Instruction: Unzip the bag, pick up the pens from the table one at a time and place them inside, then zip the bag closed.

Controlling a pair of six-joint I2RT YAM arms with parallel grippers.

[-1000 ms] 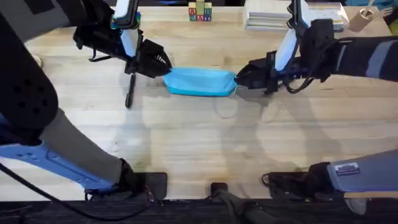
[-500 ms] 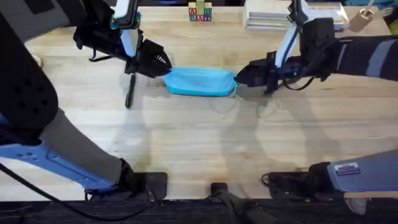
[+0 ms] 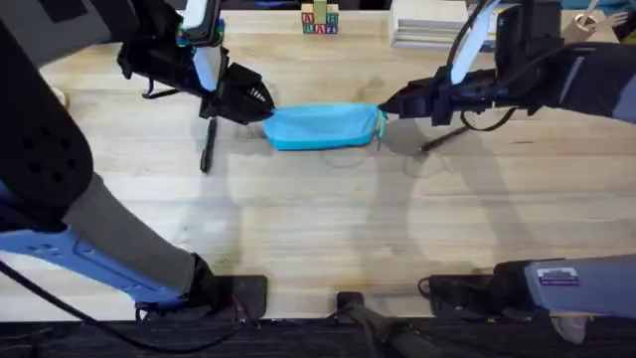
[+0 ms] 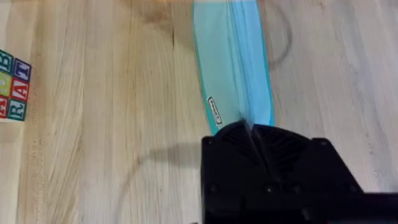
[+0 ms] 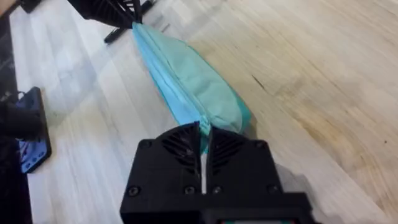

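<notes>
The turquoise bag (image 3: 323, 127) is held up above the far middle of the table (image 3: 318, 229). My left gripper (image 3: 264, 109) is shut on its left end, and the left wrist view shows the black fingers pinching the bag's (image 4: 233, 62) tip. My right gripper (image 3: 384, 107) is shut on the right end, which is lifted slightly; the bag (image 5: 186, 81) stretches away from it in the right wrist view. One black pen (image 3: 208, 144) lies on the wood just left of the bag, below the left gripper. A thin dark stick (image 3: 444, 139) shows under the right arm; I cannot tell whether it is a pen or a cable.
Letter blocks (image 3: 320, 20) stand at the back centre, and a stack of papers (image 3: 427, 25) sits at the back right. The left arm's dark body fills the lower left of the overhead view. Bare wood spreads in front of the bag.
My right gripper has moved toward the back of the table, taking the bag's right end with it. The left gripper and the black pen have stayed put.
</notes>
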